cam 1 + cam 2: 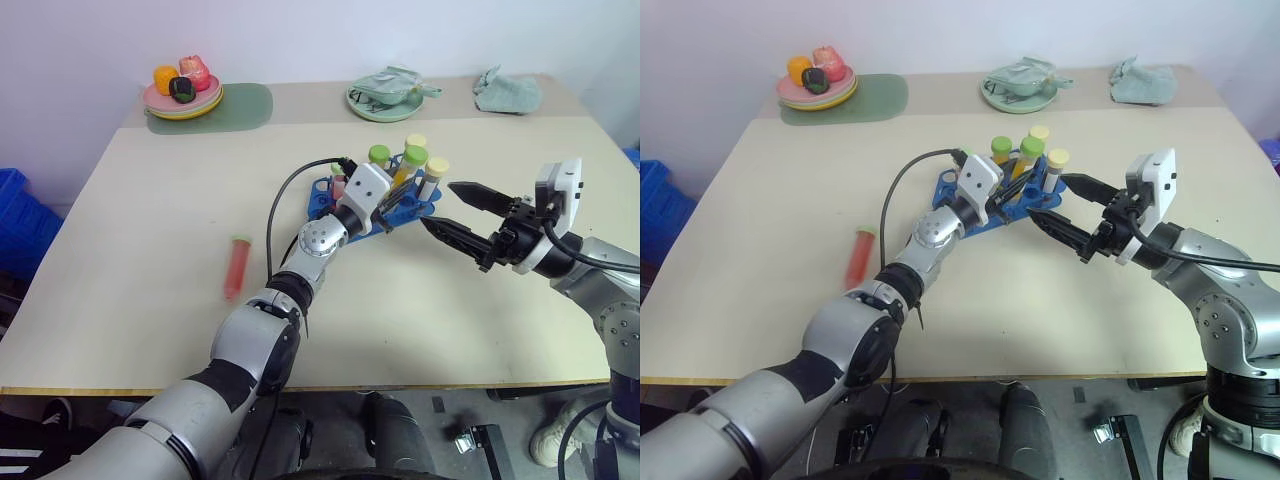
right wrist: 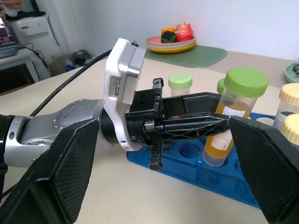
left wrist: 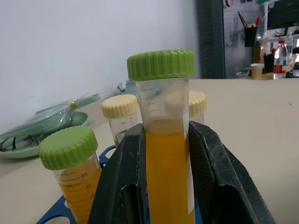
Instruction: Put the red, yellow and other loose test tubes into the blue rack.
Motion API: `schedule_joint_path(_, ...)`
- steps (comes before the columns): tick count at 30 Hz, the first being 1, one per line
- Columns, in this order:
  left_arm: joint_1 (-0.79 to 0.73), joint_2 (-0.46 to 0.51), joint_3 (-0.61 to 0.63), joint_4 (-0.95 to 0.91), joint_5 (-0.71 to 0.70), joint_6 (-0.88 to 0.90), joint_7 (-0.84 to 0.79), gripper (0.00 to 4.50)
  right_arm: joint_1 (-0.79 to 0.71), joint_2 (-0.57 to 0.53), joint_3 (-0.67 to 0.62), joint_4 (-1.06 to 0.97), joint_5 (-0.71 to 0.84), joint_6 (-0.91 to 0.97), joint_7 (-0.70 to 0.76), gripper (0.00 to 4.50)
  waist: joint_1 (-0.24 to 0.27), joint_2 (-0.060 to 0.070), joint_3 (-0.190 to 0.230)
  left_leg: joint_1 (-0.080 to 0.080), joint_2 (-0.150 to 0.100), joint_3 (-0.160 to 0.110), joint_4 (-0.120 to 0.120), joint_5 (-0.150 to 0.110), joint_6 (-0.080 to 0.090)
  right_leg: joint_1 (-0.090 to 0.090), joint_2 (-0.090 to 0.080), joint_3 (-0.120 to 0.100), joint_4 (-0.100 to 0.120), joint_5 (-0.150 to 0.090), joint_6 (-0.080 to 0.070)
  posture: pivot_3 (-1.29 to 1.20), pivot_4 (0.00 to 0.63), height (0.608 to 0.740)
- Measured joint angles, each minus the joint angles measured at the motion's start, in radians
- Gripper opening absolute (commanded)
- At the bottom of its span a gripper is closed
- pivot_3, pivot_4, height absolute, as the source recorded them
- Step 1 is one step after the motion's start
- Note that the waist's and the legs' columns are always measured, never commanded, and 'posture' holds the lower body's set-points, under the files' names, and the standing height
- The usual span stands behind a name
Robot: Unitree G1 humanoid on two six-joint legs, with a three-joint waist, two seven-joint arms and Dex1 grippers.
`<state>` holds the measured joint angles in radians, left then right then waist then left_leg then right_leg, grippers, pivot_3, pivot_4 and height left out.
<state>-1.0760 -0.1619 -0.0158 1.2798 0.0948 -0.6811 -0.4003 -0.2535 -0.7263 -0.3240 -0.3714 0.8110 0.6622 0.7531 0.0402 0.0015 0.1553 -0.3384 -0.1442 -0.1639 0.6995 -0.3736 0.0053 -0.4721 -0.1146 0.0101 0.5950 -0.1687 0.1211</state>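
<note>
Yellow tube (image 3: pixel 166 154) clamped in left gripper (image 3: pixel 163 186) over blue rack (image 2: pixel 196 161); right gripper (image 1: pixel 450 212) wide, empty; red tube (image 1: pixel 236 266) on table.

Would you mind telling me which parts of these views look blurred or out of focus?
Left wrist view: the yellow tube is sharp, while the shelves behind are soft. Right wrist view: the right gripper's near fingers are blurred, and the blue rack is clear. Left eye view: the red tube looks smeared.

The beige bench (image 1: pixel 150 220) is carrying the blue rack (image 1: pixel 325 200) near its middle, a red tube (image 1: pixel 237 265) lying loose to the rack's left, a green mat (image 1: pixel 245 105), a green plate (image 1: pixel 360 102) and a crumpled cloth (image 1: pixel 508 90) along the far edge.
</note>
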Motion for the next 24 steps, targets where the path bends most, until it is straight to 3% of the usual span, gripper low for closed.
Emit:
schedule_joint_path(7,0.002,-0.009,0.006,0.0,-0.003,-0.003,-0.027,0.72,-0.012,0.0,0.001,0.0,-0.001,0.0,0.0,4.5,0.001,0.0,0.0,0.0,0.0,0.0,0.0,0.0,0.0,0.0,0.0,0.0,0.0,0.0,0.0,0.0,0.15,0.74)
schedule_joint_path(16,0.042,-0.021,0.047,-0.004,-0.074,-0.055,-0.184,0.72,-0.025,0.0,0.001,0.0,-0.001,0.0,0.001,4.5,0.001,0.0,0.0,0.0,0.0,0.0,0.001,0.0,0.0,0.0,-0.001,0.0,0.0,0.0,0.0,0.0,0.15,0.74)
schedule_joint_path(24,0.043,0.009,0.042,-0.004,-0.06,-0.077,-0.15,0.72,-0.025,0.0,0.001,0.001,-0.003,0.0,0.002,4.5,0.001,0.0,0.0,0.0,0.0,0.0,0.001,0.0,0.0,0.0,-0.001,0.0,0.0,0.0,0.0,0.0,0.15,0.74)
